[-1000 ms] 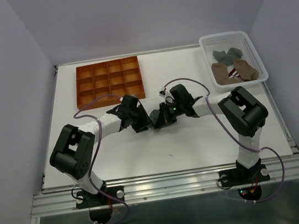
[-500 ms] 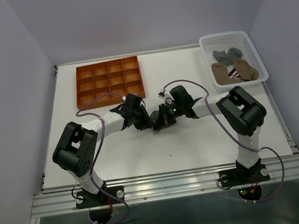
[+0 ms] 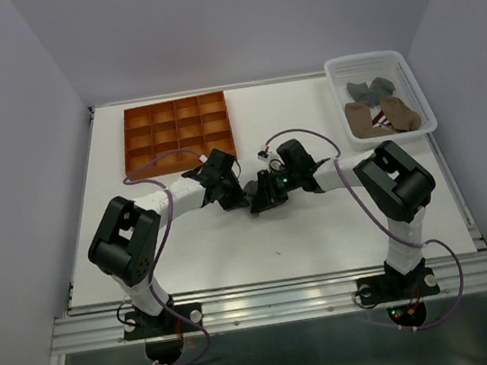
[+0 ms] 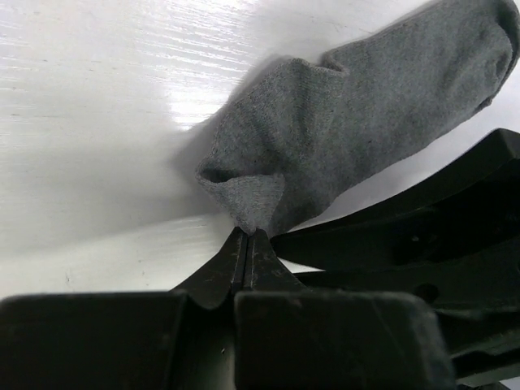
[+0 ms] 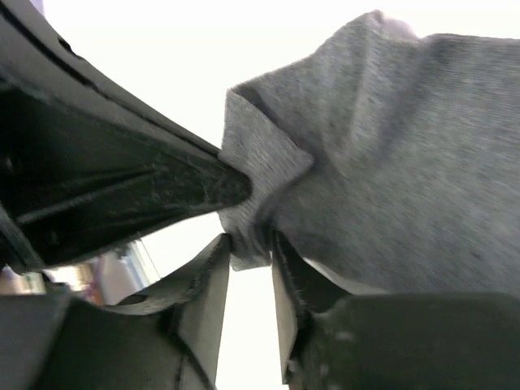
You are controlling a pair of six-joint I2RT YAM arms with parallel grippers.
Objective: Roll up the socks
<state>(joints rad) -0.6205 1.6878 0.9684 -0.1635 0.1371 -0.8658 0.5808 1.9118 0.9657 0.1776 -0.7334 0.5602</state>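
Note:
A grey sock [image 4: 349, 130] lies partly folded on the white table, between the two grippers at the table's middle. My left gripper [image 4: 248, 234] is shut, pinching a folded edge of this sock. From the opposite side, my right gripper [image 5: 250, 244] stands with its jaws apart, and a corner of the grey sock [image 5: 390, 179] sits loosely between its tips. In the top view the left gripper [image 3: 232, 193] and the right gripper [image 3: 262, 200] nearly touch, and the sock is hidden under them. More socks lie in the basket: grey ones [image 3: 369, 88] and tan ones [image 3: 361, 118].
A white basket [image 3: 374, 60] stands at the back right corner. An orange tray [image 3: 178, 133] with several compartments sits at the back left. Purple cables loop over both arms.
My left gripper has closed onto the grey sock and shifted slightly right. My right gripper's jaws have parted from shut.

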